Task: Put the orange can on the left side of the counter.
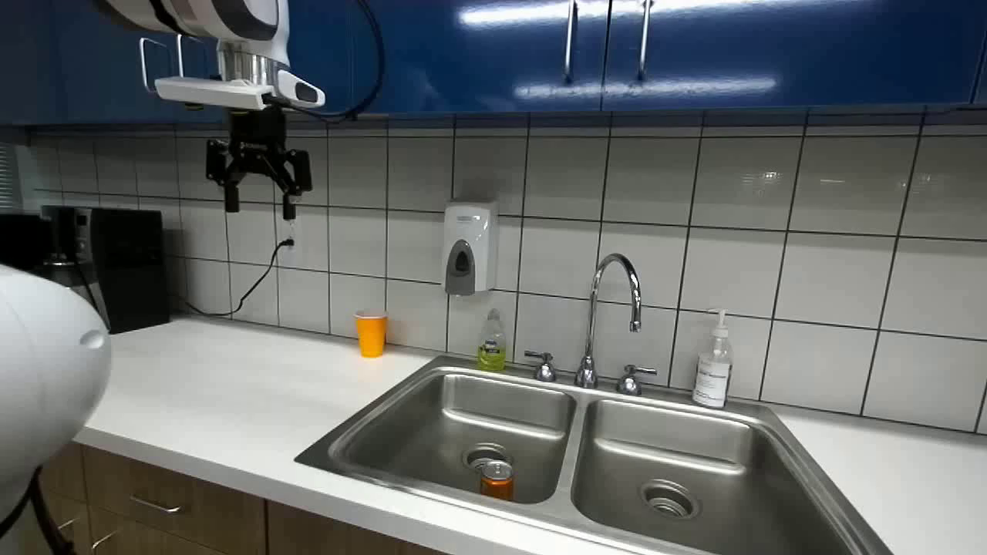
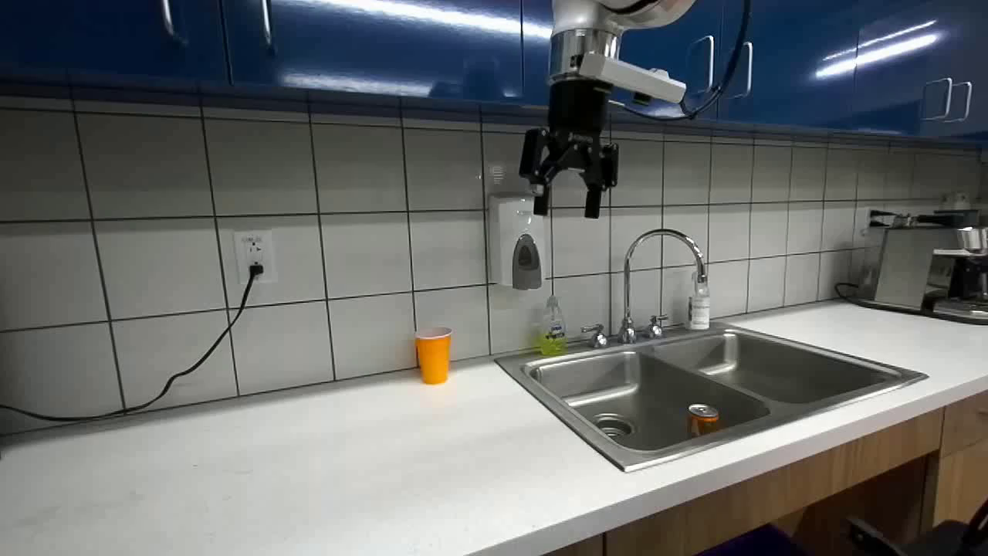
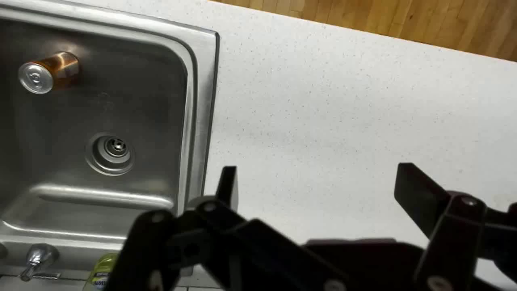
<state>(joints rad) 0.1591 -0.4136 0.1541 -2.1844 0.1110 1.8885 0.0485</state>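
The orange can (image 1: 496, 484) stands upright in a sink basin, near the basin's front wall. It also shows in an exterior view (image 2: 703, 422) and at the upper left of the wrist view (image 3: 60, 72). Its silvery top faces up. The white counter (image 1: 224, 378) runs along the wall around the sink; it also shows in an exterior view (image 2: 309, 471) and fills the middle of the wrist view (image 3: 323, 101). My gripper (image 1: 261, 206) is open and empty, high above the counter, pointing down; it also shows in an exterior view (image 2: 566, 205) and the wrist view (image 3: 317, 171).
The steel double sink (image 1: 574, 451) is set into the counter. An orange cup (image 1: 371, 334) stands against the wall. Along the sink's back are a green soap bottle (image 1: 492, 347), the tall faucet (image 1: 592, 324) and a pump bottle (image 1: 713, 370). A dispenser (image 2: 517, 243) and blue cabinets (image 2: 386, 46) are on the wall.
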